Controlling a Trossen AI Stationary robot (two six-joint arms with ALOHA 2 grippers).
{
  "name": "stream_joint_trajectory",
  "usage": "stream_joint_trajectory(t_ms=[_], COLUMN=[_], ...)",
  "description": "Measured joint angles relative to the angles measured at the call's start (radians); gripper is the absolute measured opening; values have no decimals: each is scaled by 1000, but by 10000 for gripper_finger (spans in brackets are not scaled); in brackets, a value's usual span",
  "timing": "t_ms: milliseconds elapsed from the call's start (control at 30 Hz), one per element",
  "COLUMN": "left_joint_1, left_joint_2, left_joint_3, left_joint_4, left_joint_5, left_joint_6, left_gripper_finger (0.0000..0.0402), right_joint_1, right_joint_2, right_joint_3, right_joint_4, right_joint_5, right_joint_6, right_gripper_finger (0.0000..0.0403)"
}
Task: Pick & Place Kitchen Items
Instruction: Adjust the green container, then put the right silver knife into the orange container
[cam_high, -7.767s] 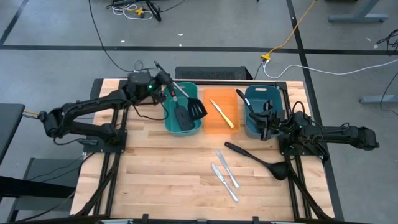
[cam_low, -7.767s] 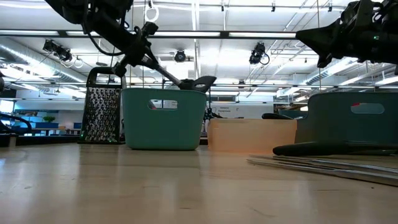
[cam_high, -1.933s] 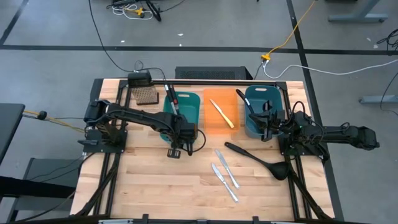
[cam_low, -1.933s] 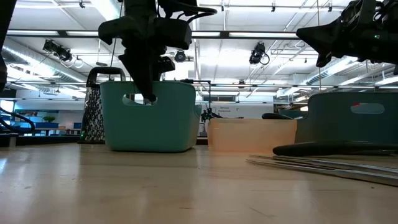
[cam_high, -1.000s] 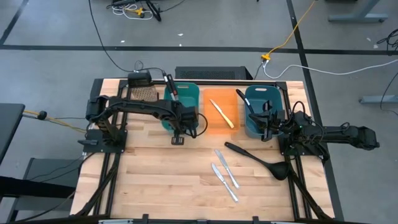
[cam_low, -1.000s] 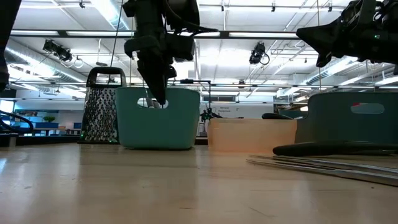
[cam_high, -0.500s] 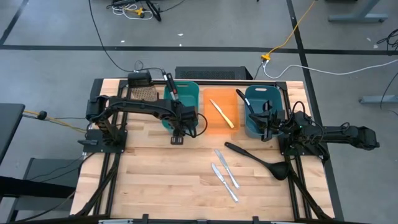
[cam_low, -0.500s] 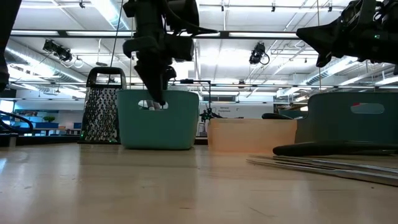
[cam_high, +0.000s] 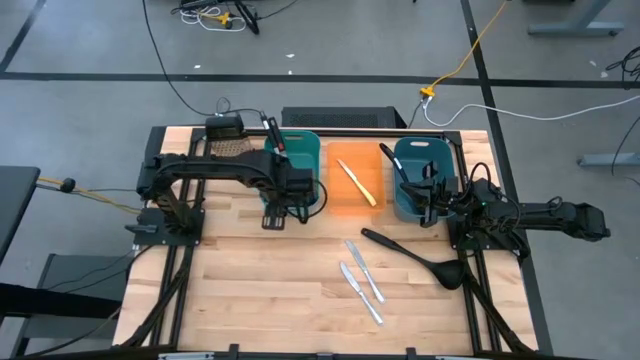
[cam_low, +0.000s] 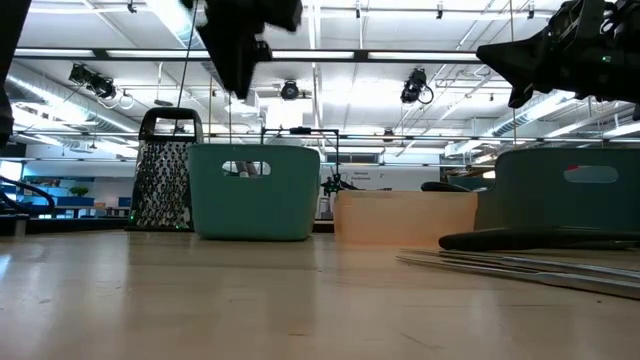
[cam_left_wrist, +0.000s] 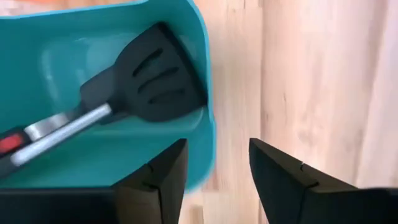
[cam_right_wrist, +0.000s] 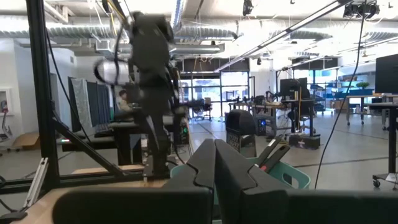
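A black slotted spatula (cam_left_wrist: 152, 78) lies in the left teal bin (cam_high: 300, 165). Its blade is on the bin floor and its steel-and-black handle (cam_high: 272, 138) leans up over the far left corner. My left gripper (cam_left_wrist: 214, 168) hangs open, pointing down, above the bin's near wall (cam_left_wrist: 208, 118) and clear of it; in the low view it (cam_low: 240, 80) is well above the bin (cam_low: 255, 190). A yellow-handled knife (cam_high: 357, 183) lies in the orange bin (cam_high: 350, 200). A black ladle (cam_high: 415, 257) and two silver knives (cam_high: 360, 278) lie on the table. My right gripper (cam_right_wrist: 214, 162) waits shut by the right teal bin (cam_high: 420, 175).
A ladle handle (cam_high: 390, 160) sticks out of the right teal bin. A perforated metal grater (cam_low: 165, 185) stands left of the left bin, at the table's far edge (cam_high: 232, 150). Bare wood (cam_high: 250, 290) spreads over the table's near left part.
My left gripper has opened and moved nearer and lower, to above the near wall of the left teal bin, clear of the bin. The bin has stayed in place, and the spatula my left gripper held now lies in it.
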Motion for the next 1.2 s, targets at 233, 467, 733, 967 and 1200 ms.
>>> stream_joint_trajectory(t_ms=[233, 467, 733, 967, 1200], left_joint_1=[-96, -184, -227, -225, -225], left_joint_2=[-22, -153, -447, -872, -1207], left_joint_3=[204, 259, 134, -250, -635], left_joint_4=[-151, -160, -142, 261, 658], left_joint_5=[2, 114, 24, -71, -156], left_joint_6=[-71, -73, -127, -168, -159], left_gripper_finger=[128, 28, 11, 9, 5], right_joint_1=[0, 0, 0, 0, 0], right_joint_2=[0, 0, 0, 0, 0], right_joint_3=[0, 0, 0, 0, 0], right_joint_4=[0, -4, -7, -7, -2], right_joint_5=[0, 0, 1, 3, 1], right_joint_6=[0, 0, 2, 10, 24], right_gripper_finger=[6, 6, 6, 6, 6])
